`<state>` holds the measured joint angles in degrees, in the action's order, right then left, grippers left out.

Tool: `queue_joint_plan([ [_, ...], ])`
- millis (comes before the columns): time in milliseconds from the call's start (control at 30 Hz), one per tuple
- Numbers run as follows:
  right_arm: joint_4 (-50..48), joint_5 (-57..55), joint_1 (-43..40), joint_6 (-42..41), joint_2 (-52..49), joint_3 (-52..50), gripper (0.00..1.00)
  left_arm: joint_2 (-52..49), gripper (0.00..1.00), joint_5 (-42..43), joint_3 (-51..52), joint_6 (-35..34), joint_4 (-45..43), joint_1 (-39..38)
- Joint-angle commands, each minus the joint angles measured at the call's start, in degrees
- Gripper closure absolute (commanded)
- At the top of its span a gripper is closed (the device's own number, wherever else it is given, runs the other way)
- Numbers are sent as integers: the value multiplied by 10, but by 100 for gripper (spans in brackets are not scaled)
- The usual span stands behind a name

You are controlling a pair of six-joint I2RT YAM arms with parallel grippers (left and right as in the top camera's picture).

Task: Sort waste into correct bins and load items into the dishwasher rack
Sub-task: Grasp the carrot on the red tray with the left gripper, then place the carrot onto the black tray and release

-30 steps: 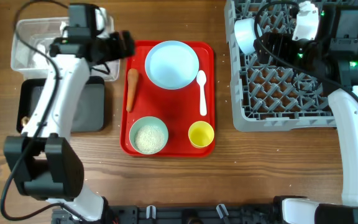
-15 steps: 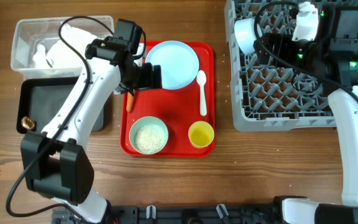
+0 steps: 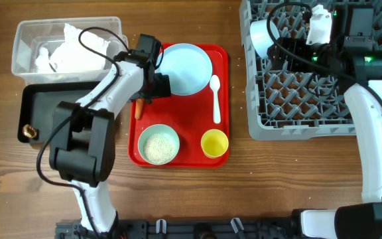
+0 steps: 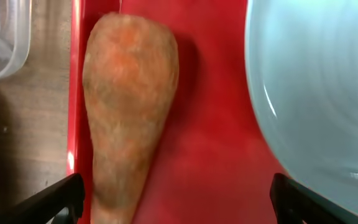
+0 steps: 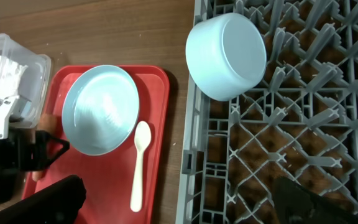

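- The carrot (image 4: 129, 106) lay on the left strip of the red tray (image 3: 192, 126). It sat between the tray's raised edge and the pale-blue plate (image 3: 183, 68), close to the plate but not touching it.
- Its long axis ran along that left edge. The thick end pointed toward the far side of the table, and only the thin end showed from overhead, poking out from under the arm.
- The left gripper (image 4: 176, 202) hung directly above it with the jaws spread wide and nothing in them. In the wrist view the two fingertips straddled the carrot across its width — the carrot sat off-centre, closer to one finger, with bare red tray under the middle of the gap.
- The line between the fingertips crossed the carrot's length roughly square, so a straight descent and a close looked like the fitting next move.
- The left arm reached in from the near-left corner and over the black tray (image 3: 42, 109), folding down at the wrist beside the clear tub (image 3: 25, 33). It was by far the nearer arm.
- The right gripper (image 5: 179, 199) was well apart, poised over the left edge of the dishwasher rack (image 3: 310, 99) near a bowl (image 5: 229, 56) already in it — jaws wide, empty.
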<state>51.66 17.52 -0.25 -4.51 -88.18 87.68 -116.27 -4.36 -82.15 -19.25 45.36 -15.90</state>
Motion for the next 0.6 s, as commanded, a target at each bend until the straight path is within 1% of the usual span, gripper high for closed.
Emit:
queue_joint_plan([
  [0,0,-7,4,-6,-8,0,0,-27,5,-13,4,-5,-17,4],
  [33,0,-7,4,-6,-8,0,0,-30,5,-13,4,-5,-20,4],
  [67,0,-8,4,-5,-8,0,1,-34,7,-13,4,-5,-21,4],
  [133,0,-7,4,-6,-8,0,1,-35,17,-13,4,-6,-19,3],
  [167,0,-8,4,-6,-8,0,1,-35,23,-12,4,-6,-19,3],
  [200,0,-8,4,-6,-8,0,1,-35,28,-12,4,-6,-19,3],
  [233,0,-7,4,-6,-8,0,1,-35,36,-9,4,-8,-19,3],
  [267,0,-7,4,-6,-8,0,0,-35,42,-5,4,-7,-19,3],
  [300,0,-7,4,-6,-8,-1,0,-35,49,0,4,-7,-19,3],
  [333,1,-7,4,-6,-8,0,0,-35,59,0,4,-7,-18,3],
  [367,1,-7,4,-6,-8,-1,1,-35,64,0,4,-7,-16,3],
  [400,1,-8,4,-6,-8,0,0,-33,66,0,4,-7,-10,4],
  [533,1,-7,4,-4,-8,0,0,11,83,0,-15,-5,29,4],
  [567,1,-7,4,-4,-8,0,0,26,83,0,-24,-5,37,4],
])
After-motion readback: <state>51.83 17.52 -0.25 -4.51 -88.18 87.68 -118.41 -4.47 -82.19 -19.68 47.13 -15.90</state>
